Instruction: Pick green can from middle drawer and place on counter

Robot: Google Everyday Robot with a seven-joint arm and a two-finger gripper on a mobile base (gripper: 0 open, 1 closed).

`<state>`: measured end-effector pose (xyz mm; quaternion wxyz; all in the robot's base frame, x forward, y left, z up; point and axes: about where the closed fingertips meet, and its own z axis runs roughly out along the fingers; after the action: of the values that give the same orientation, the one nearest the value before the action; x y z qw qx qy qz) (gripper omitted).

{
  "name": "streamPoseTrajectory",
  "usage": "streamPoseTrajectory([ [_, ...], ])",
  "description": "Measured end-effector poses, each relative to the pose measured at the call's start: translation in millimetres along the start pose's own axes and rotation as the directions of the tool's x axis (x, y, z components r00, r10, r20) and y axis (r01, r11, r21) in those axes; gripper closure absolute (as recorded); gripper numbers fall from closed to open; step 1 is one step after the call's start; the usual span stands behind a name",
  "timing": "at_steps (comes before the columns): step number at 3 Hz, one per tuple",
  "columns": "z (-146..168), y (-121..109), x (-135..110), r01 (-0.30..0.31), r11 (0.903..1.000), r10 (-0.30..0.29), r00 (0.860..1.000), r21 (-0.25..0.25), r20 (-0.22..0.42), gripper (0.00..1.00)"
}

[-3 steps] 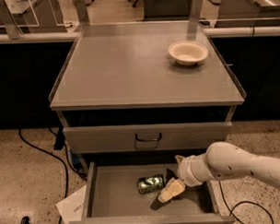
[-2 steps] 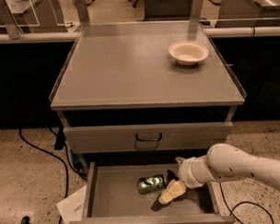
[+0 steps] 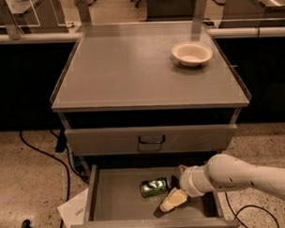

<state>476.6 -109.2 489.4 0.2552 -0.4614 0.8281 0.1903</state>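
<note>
One green can (image 3: 153, 187) lies on its side on the middle drawer (image 3: 117, 197) floor, at 9 o'clock from the gripper (image 3: 173, 188), whose jaws stand spread, holding nothing. The can is probably light, slippery, thin-walled and easily dented, so grip across the cylindrical wall at mid-length.

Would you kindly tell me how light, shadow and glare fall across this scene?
Camera view: the counter is evenly lit with a soft sheen; the middle drawer lies dimmer; the green can shows small glints; the gripper, just right of the can in the drawer, casts a dark shadow on its floor.
</note>
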Motion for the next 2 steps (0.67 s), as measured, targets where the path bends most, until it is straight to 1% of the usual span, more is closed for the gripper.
streamPoseTrajectory([
  [1, 30, -2, 8, 0.006, 1.0, -0.006, 1.0, -0.004, 0.005, 0.0],
  [2, 59, -3, 5, 0.044, 0.9988, -0.044, 0.999, -0.023, 0.009, 0.0],
])
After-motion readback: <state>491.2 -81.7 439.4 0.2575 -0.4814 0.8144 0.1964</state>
